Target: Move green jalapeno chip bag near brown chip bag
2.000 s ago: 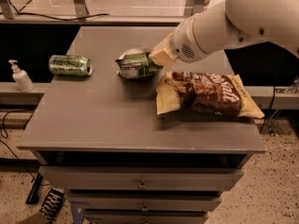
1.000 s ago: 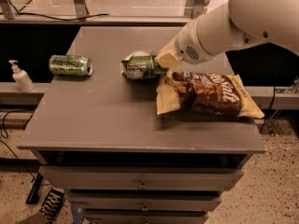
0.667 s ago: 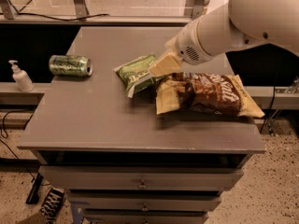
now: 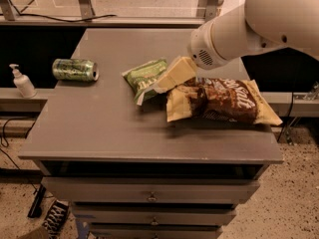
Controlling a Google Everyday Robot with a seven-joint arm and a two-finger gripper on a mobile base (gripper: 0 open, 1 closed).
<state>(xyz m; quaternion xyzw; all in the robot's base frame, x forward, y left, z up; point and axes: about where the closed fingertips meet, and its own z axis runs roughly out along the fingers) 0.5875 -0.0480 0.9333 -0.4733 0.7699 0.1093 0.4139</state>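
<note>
The green jalapeno chip bag [image 4: 144, 78] lies tilted on the grey table top [image 4: 109, 128], near the middle. Its right end sits under my gripper [image 4: 173, 75], which reaches in from the upper right on the white arm [image 4: 234, 31]. The brown chip bag [image 4: 224, 101], large with cream-yellow ends, lies just right of the green bag. Its left end is close below my gripper, and the two bags nearly touch.
A green drink can [image 4: 75, 69] lies on its side at the table's left. A white pump bottle [image 4: 22, 82] stands on a ledge left of the table. Drawers [image 4: 149, 197] run below the front edge. A shoe [image 4: 56, 218] lies on the floor.
The green bag moved a little toward the front of the table, then went from bunched up to spread out flat on the table. The gripper came with it. The can and brown bag stayed put.
</note>
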